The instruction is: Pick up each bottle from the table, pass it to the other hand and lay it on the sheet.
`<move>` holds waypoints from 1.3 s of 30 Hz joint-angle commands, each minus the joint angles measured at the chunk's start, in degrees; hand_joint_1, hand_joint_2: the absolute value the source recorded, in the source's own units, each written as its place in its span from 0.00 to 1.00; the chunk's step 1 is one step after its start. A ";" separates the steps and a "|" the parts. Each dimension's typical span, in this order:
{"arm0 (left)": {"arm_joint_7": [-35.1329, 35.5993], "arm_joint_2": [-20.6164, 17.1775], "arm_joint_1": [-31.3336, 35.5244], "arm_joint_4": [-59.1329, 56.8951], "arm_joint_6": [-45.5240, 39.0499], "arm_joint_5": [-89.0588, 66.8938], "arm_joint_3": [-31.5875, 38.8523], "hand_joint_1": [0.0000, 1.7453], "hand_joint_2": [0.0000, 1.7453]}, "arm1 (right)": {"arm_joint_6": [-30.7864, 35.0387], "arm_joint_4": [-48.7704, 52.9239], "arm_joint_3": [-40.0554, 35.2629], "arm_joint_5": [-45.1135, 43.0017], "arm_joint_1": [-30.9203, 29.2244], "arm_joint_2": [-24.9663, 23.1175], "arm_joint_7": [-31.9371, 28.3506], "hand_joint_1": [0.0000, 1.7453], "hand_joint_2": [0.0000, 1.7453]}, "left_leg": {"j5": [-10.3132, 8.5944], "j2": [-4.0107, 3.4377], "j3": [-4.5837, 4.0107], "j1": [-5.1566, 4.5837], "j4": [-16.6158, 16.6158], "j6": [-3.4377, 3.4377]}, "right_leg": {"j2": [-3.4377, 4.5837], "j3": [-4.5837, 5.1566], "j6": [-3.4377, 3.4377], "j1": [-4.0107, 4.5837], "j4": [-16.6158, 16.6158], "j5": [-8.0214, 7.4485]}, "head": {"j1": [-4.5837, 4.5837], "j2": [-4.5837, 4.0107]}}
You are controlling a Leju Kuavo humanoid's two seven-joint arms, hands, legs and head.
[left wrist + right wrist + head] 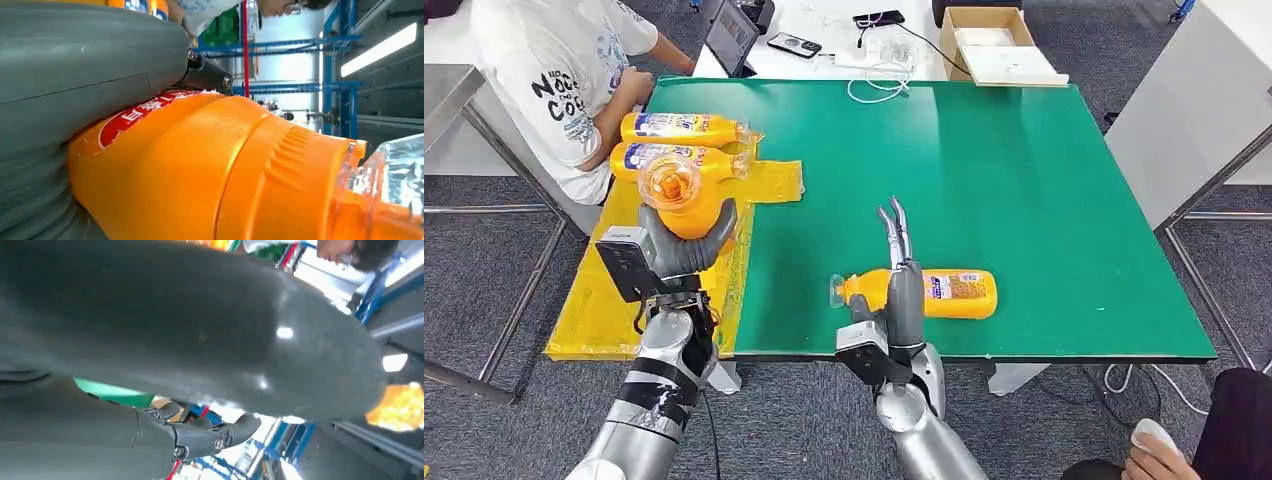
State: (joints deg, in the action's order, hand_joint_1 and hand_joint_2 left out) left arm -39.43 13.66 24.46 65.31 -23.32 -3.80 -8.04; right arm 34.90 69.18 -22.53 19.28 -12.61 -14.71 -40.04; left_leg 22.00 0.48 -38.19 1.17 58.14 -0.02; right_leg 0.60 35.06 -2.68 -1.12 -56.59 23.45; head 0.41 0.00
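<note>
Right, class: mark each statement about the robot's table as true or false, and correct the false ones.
1. Two orange bottles lie on the yellow sheet. True.
2. The left hand holds nothing. False: it grips an orange bottle above the sheet.
3. A bottle lies on its side on the green table by the right hand. True: the lying bottle is there.
4. The right hand holds a bottle in the air. False: its fingers are stretched out, holding nothing.
5. A cardboard box stands on the green table. False: it stands on the white table behind.
</note>
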 commanded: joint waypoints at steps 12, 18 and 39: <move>16.53 -6.65 13.92 -33.74 -16.68 -69.97 17.66 1.00 1.00 | 4.56 4.06 -0.77 -6.77 -0.95 2.32 0.04 0.00 1.00 | 0.08 -0.28 0.45 -0.02 -0.11 0.02 | 0.21 -0.36 0.13 0.02 0.08 0.01 | 0.00 0.00; 27.09 -11.22 16.65 -44.32 -16.68 -82.78 13.46 1.00 1.00 | 4.77 3.30 -2.12 -8.33 -1.92 2.89 0.04 0.00 1.00 | 0.14 -0.33 0.56 -0.01 -0.07 0.04 | 0.11 -0.45 0.19 0.05 0.03 0.09 | 0.00 0.00; 26.90 -11.18 16.37 -50.42 -5.94 -76.13 17.90 0.00 1.00 | 0.53 -1.46 -0.49 -7.37 -1.68 1.30 0.04 0.00 1.00 | 0.18 -0.17 0.50 0.02 -0.03 0.06 | 0.04 -0.48 0.18 0.08 0.03 0.15 | 0.00 0.00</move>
State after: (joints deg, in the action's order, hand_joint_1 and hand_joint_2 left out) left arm -11.67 2.73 39.13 20.28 -34.23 -83.03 5.33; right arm 37.00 73.77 -23.32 11.37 -12.45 -13.51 -40.13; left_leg 21.98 0.46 -38.21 1.19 58.13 -0.03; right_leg 0.60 35.07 -2.67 -1.08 -56.62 23.45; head 0.42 0.00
